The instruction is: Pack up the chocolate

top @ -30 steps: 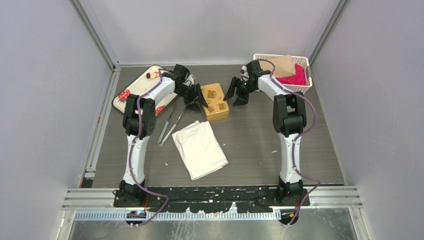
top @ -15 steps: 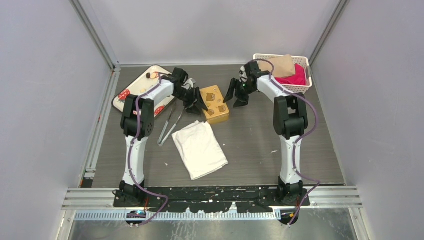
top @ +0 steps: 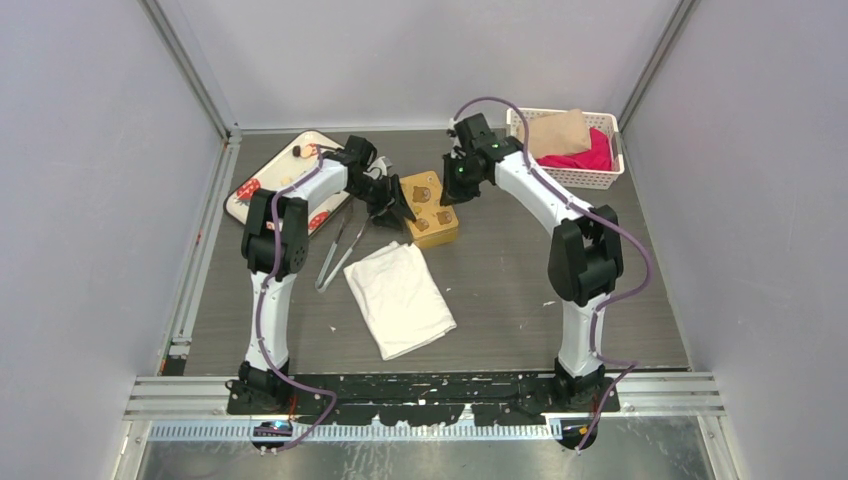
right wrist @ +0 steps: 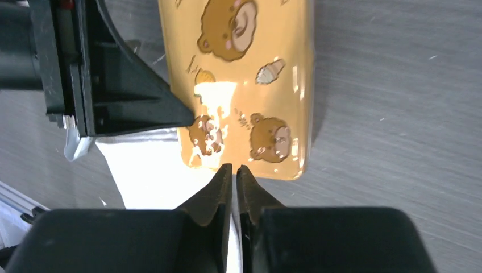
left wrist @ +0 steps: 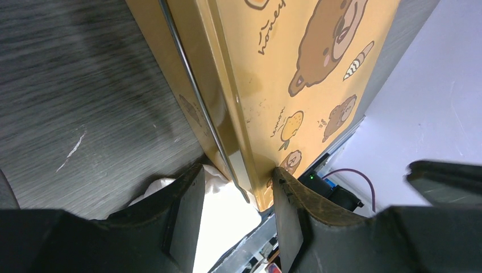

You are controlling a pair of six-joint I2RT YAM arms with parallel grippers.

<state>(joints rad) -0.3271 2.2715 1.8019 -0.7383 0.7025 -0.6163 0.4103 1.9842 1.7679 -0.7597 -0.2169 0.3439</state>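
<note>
Jaws: the left gripper (left wrist: 237, 176) stands part closed astride the left long edge of the gold tin (top: 430, 205), one finger against the side wall and one on the lid. As far as the left wrist view shows, this is a hold on the tin. The right gripper (right wrist: 234, 170) shows only a narrow slit between its jaws, nothing in it, poised above the lid. Chocolate (top: 300, 152): one small dark lump is made out, on the white tray (top: 275, 165) at the far left corner of the table (top: 520, 280). Further pieces cannot be confirmed, and the closed lid hides the tin's contents. The lump lies left of and beyond both grippers, well apart from the tin. The left arm is much the nearer, its forearm crossing the tray. The lump is too small to show a long axis; the tin's runs roughly far to near. Judgement: any pick falls to the left arm, which must first let go of the tin. Also noted are tongs (top: 335, 250) and a white cloth (top: 400, 297) toward the near edge, and a basket (top: 590, 178) at the far right corner.
</note>
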